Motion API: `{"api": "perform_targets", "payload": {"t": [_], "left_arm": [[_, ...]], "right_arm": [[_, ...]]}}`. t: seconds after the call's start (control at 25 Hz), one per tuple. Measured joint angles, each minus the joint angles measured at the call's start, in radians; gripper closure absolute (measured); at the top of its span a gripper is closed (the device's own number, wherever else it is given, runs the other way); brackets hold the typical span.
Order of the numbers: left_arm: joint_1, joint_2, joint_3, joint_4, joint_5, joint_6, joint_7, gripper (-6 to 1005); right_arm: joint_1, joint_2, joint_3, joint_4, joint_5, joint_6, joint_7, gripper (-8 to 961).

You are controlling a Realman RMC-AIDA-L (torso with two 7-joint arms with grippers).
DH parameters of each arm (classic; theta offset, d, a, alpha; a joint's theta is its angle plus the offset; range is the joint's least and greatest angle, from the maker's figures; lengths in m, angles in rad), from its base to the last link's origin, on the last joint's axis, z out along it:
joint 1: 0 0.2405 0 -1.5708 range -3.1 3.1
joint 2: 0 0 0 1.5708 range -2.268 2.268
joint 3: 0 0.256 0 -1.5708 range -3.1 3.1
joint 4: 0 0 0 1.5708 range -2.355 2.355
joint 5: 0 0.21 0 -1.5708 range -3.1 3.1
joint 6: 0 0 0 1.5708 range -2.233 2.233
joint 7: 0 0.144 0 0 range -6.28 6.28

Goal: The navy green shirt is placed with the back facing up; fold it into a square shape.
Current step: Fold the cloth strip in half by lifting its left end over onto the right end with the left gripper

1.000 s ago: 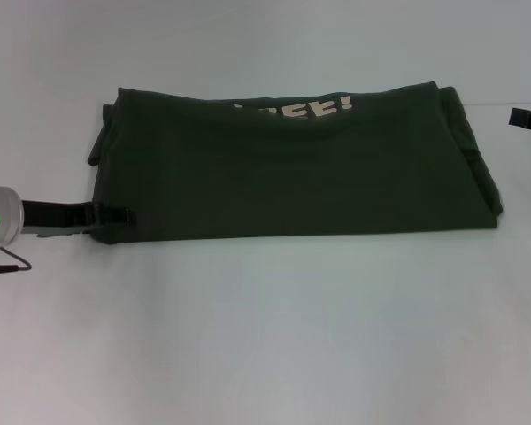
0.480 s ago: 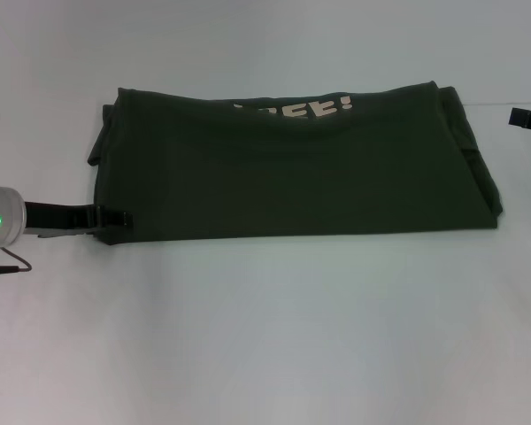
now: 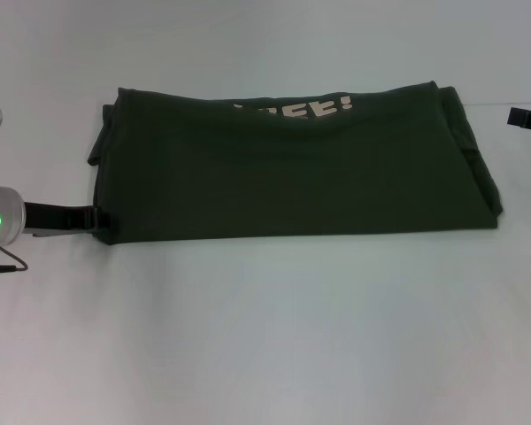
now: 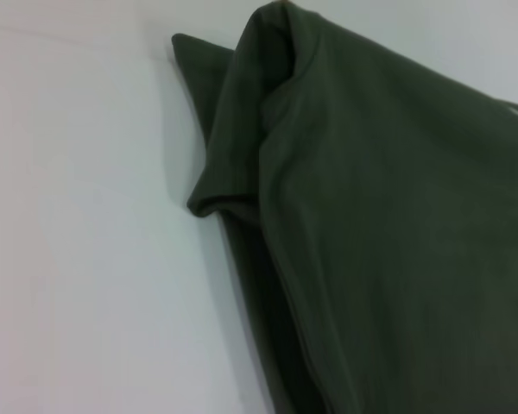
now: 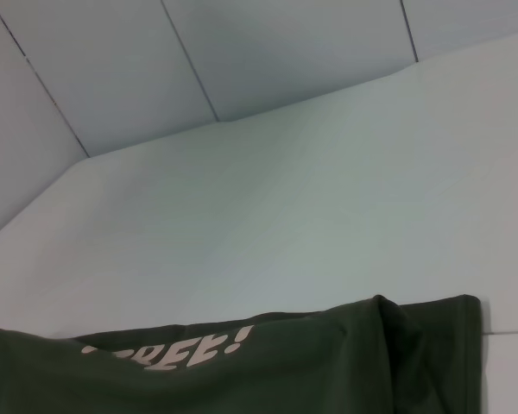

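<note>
A: Light is bright and even over the white table, no glare.

B: Only a thin shadow at six o'clock under the navy green shirt. The left wrist view is soft, its folds blurred.

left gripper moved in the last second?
Barely. In the head view the left gripper has stayed almost in place: its fingers are closing at the navy green shirt corner.

Head overhead; wrists low, shirt-edge close
</note>
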Motion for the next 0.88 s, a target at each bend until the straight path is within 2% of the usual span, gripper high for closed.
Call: {"api": "perform_targets", "payload": {"t": [0.28,0.48,0.64,0.88], "left_arm": [[-0.004,0.0,0.007,-0.002,0.004,-0.005,-0.002,767],[-0.004,0.0,0.007,-0.002,0.005,-0.003,-0.002,946],[-0.004,0.001,0.007,0.0,0.005,0.002,-0.003,962],[-0.007,0.002,0.007,0.003,0.005,0.005,-0.002,970]], "right_arm": [[0.0,0.0,0.0,0.0,-0.003,-0.002,0.003,157],[0.001,0.0,0.0,0.0,-0.014,-0.005,0.005,157],[0.01,-0.003,0.0,-0.008,-0.057,-0.013,0.053,157],[0.047,-0.007,0.0,-0.065,-0.237,-0.086,0.224,157]]}}
